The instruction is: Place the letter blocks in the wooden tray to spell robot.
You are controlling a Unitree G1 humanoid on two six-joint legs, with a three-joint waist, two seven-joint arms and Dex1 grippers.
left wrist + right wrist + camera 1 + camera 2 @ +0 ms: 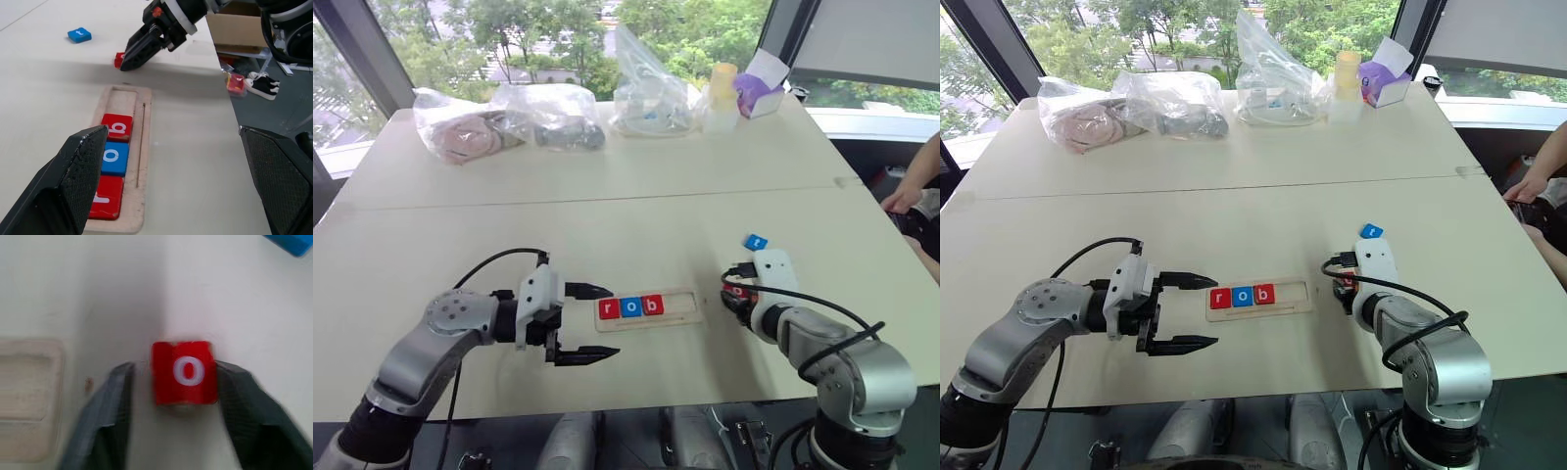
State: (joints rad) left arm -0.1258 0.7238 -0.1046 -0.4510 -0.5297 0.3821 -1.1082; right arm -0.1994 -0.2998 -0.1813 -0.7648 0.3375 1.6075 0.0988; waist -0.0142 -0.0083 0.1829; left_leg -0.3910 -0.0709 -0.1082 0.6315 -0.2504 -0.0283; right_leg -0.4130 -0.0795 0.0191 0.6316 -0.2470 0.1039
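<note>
Wooden tray (647, 308) spelling r-o-b on bench (607, 225), left gripper (597, 323) wide beside it, right gripper (171, 401) straddling red o block (185, 372), jaws parted.

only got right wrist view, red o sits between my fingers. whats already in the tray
observer: The wooden tray holds red r, blue o and red b at its left end; the rest of the groove is bare.
operator: wheres the t
observer: The blue t block lies on the table just beyond the right gripper, away from the tray.
operator: left arm in my way
observer: The left gripper is open, its fingers straddling the tray's left end.
</note>
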